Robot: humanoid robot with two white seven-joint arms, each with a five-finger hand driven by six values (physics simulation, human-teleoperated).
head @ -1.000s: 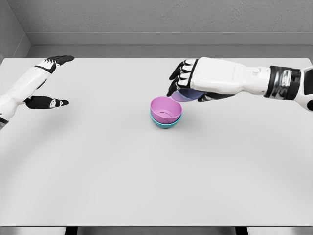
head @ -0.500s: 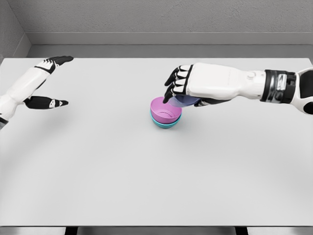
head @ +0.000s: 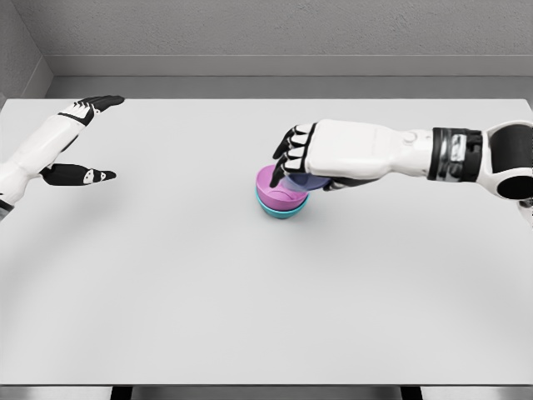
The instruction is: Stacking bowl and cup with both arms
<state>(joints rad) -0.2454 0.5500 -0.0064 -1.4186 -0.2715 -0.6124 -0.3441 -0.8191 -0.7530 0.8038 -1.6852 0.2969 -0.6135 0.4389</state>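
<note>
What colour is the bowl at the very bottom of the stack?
Teal. The bottom bowl peeks out under the pink bowl in the head view.

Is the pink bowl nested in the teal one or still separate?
Nested: the pink bowl sits inside the teal bowl, whose rim shows just beneath it. The right hand holds a purple cup above it.

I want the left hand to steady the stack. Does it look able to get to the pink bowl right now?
Probably, but not cleanly. The left hand is far off with bare table between, yet the right hand holding the cup covers the pink bowl from the right and above.
</note>
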